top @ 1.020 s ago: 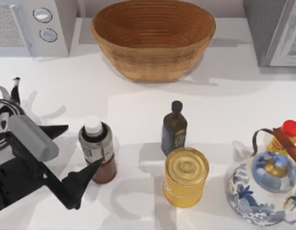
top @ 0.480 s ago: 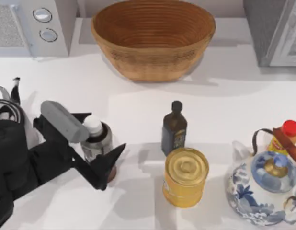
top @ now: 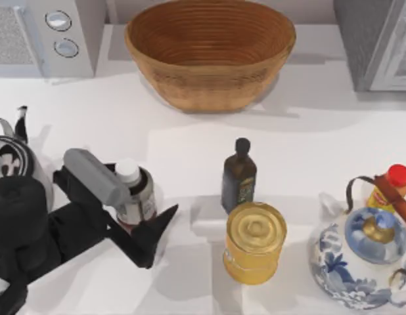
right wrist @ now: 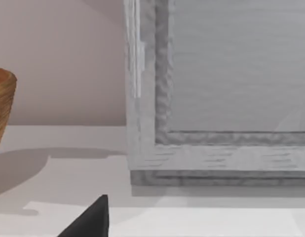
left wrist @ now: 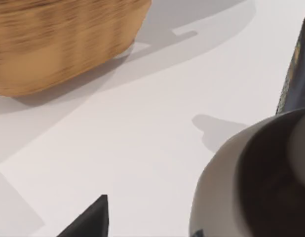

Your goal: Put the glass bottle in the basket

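Glass bottle (top: 133, 195): upright on the table's left side, well apart from the basket (top: 209, 52) at the far middle. Left gripper (top: 133, 210): around the bottle, one finger (top: 154, 230) on its near side, the other hidden behind it; whether the jaws have closed on the glass cannot be told. Step judged: grasping. Next calls for a firm hold, a lift, then carriage across to the basket, clear of the dark bottle (top: 239, 176) nearby.
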`<act>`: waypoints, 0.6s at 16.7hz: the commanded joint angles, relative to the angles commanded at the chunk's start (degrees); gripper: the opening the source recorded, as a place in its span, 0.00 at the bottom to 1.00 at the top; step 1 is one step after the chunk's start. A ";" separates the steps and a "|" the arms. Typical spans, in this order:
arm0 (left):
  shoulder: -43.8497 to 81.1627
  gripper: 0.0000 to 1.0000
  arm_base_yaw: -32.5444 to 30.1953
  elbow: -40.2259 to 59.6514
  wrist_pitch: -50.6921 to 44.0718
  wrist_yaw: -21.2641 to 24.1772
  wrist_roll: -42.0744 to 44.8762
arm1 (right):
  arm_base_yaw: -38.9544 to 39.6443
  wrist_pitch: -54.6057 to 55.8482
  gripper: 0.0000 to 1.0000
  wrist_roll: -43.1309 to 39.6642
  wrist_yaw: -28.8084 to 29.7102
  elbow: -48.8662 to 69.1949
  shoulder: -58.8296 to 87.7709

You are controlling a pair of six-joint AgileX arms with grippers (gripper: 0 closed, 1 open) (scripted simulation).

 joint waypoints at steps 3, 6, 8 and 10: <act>0.00 0.85 0.00 0.00 0.00 0.00 0.00 | 0.00 0.00 1.00 0.00 0.00 0.00 0.00; 0.00 0.62 0.00 0.00 0.00 0.00 0.00 | 0.00 0.00 1.00 0.00 0.00 0.00 0.00; 0.00 0.47 0.00 0.00 0.00 0.00 0.00 | 0.00 0.00 1.00 0.00 0.00 0.00 0.00; 0.00 0.32 0.00 0.00 0.00 0.00 0.00 | 0.00 0.00 1.00 0.00 0.00 0.00 0.00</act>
